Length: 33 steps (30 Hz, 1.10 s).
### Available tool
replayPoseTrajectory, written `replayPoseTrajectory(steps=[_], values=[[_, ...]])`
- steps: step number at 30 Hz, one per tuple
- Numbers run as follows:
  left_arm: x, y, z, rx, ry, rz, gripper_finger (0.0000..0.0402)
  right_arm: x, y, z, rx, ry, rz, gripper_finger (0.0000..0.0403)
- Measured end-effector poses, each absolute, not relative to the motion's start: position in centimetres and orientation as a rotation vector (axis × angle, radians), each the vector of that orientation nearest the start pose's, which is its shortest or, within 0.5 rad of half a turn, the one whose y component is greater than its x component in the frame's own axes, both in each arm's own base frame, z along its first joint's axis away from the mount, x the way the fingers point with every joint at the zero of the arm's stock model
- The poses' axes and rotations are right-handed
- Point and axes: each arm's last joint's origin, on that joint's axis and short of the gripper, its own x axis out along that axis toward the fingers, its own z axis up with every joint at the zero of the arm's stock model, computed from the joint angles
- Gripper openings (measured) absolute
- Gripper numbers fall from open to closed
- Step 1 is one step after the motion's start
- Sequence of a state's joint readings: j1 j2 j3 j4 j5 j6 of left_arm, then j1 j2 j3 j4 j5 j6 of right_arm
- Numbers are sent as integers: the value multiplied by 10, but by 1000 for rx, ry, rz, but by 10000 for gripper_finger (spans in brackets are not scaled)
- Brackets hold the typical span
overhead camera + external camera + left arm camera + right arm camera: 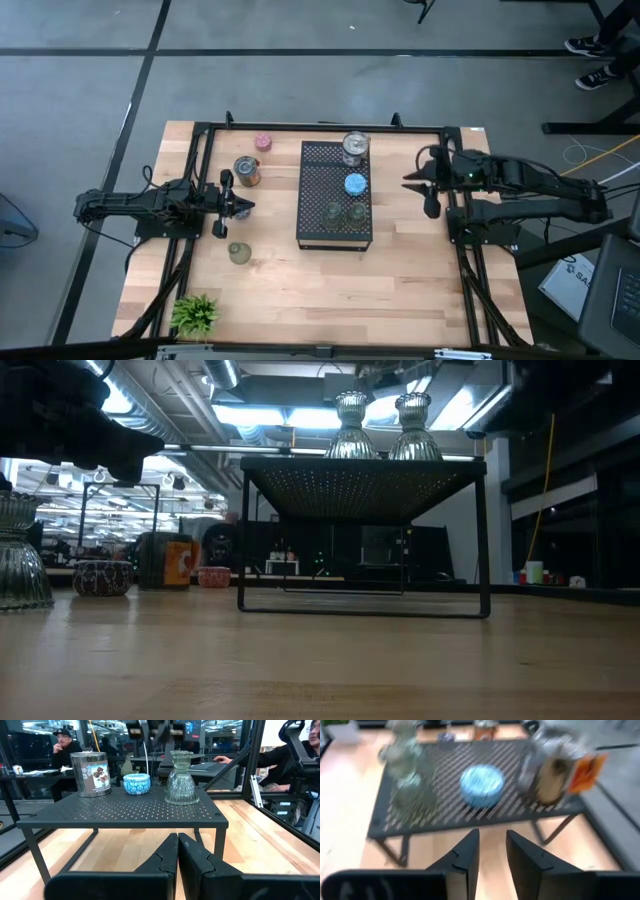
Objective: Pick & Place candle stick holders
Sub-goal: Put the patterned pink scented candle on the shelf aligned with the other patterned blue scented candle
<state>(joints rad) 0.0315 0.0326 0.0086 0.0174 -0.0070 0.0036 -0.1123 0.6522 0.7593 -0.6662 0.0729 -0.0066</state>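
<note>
A black perforated stand (320, 228) stands mid-table. On its top rest a silvery labelled holder (355, 148), a blue holder (354, 184) and two clear glass holders (345, 212). The left wrist view shows the blue holder (136, 783) and a glass one (181, 779). On the table to the stand's left rest a pink holder (263, 142), a silvery holder with an orange label (246, 171) and a greenish glass holder (239, 253). My left gripper (240, 207) is shut and empty (177, 855), left of the stand. My right gripper (408, 182) is open and empty (492, 847), right of the stand.
A small green plant (195, 313) stands at the near left corner. A black frame (205, 150) runs along the table's left, far and right sides. Bare wood lies in front of the stand (330, 290). People sit beyond the table (62, 745).
</note>
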Motion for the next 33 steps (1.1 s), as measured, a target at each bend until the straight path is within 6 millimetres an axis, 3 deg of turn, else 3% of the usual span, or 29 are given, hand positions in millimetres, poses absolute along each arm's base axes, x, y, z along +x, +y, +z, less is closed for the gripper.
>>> replayPoseTrajectory(steps=[9, 33], values=[[99, 3, 165, 4, 7, 39, 6, 110, -9, 243, 58, 581, 2, 85], [99, 3, 165, 4, 7, 39, 6, 109, 0, 187, 111, 231, 105, 27]])
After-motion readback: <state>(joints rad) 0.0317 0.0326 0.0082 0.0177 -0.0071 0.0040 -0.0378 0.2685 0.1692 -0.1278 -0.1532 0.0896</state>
